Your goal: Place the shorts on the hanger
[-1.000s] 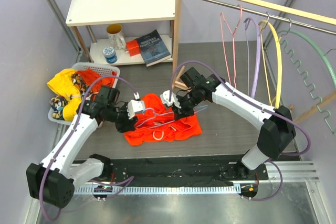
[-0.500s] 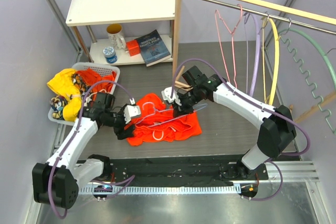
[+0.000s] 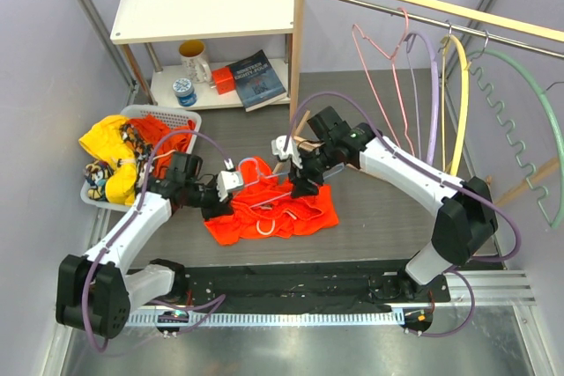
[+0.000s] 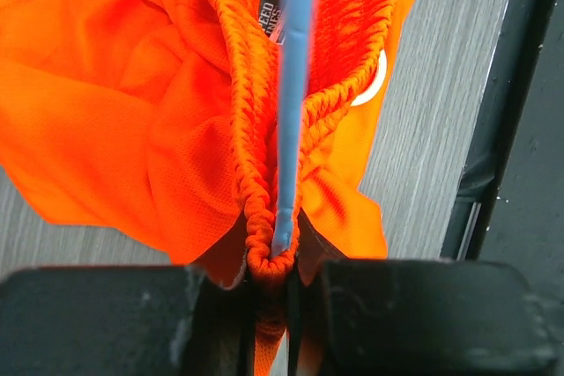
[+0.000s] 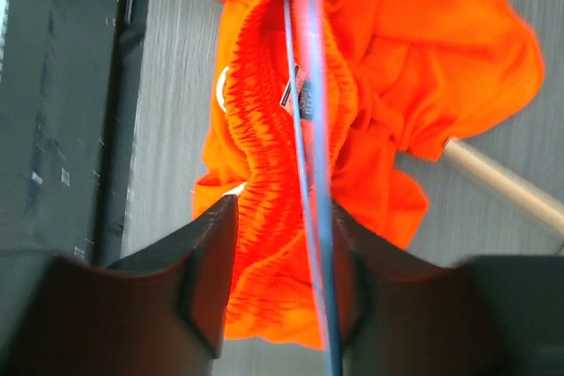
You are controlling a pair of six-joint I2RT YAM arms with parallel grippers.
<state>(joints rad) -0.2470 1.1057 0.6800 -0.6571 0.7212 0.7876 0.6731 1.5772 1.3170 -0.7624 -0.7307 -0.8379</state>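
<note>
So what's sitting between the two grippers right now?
In the top view, the shorts' bunched waistband and the blue hanger wire span the gap between the left gripper and right gripper; both wrist views show the wire along the waistband.

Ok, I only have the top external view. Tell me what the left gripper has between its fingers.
Observer: The left gripper is pinched shut on the shorts at the elastic waistband, and the end of the light-blue hanger sits in that fold.
Operator: Now check the right wrist camera.
Observer: The right gripper stands open. The hanger wire runs between its fingers, above the waistband.
</note>
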